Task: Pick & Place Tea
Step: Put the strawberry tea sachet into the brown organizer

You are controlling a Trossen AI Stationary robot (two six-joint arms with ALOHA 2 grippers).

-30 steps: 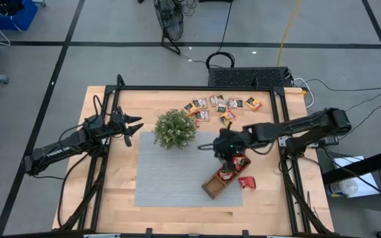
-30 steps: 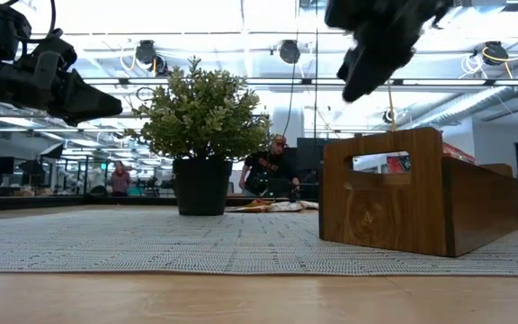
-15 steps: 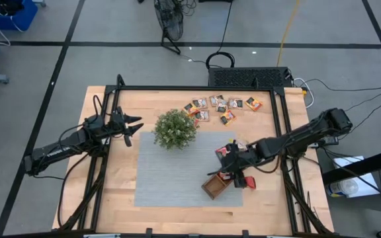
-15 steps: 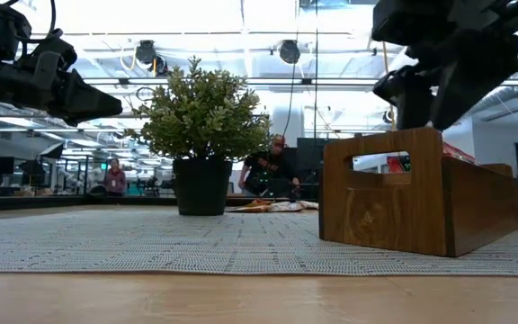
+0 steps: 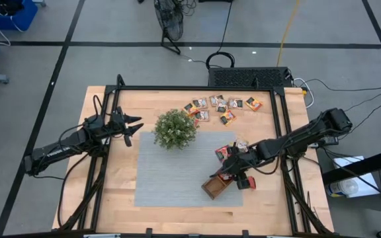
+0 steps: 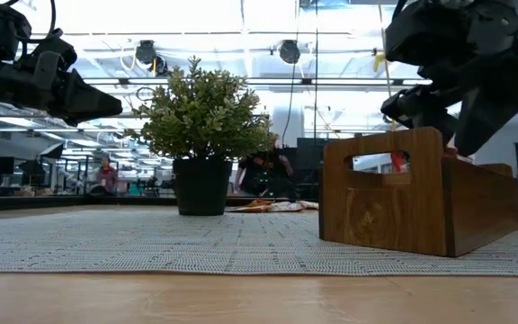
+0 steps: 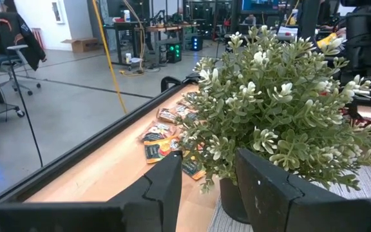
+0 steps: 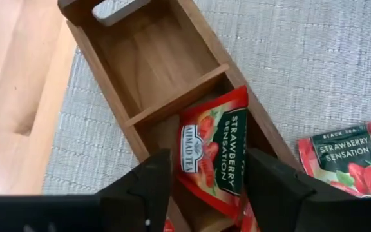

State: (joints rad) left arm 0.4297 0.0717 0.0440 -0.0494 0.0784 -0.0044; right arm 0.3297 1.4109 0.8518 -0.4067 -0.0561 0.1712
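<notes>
A wooden tray (image 5: 215, 184) lies slantwise on the grey mat. My right gripper (image 8: 208, 187) hangs open just above it, fingers slanting down. Beyond the fingers a red tea sachet (image 8: 214, 158) lies tilted in the tray's middle compartment, one edge leaning on the tray's side wall. Another red sachet (image 8: 343, 158) lies flat on the mat beside the tray. Several more sachets (image 5: 220, 106) lie scattered near the table's far edge. My left gripper (image 5: 134, 125) waits open and level, left of the potted plant (image 5: 175, 129).
The plant stands on the mat's far left corner. The tray's end compartment (image 8: 153, 61) holds nothing. Two or three sachets (image 5: 235, 148) lie on the mat just beyond the tray. A black frame (image 5: 197, 88) runs round the table. People move in the room behind.
My right gripper has sunk toward the tray and shifted toward the table's near right, and its fingers have opened. My left arm has kept still.
</notes>
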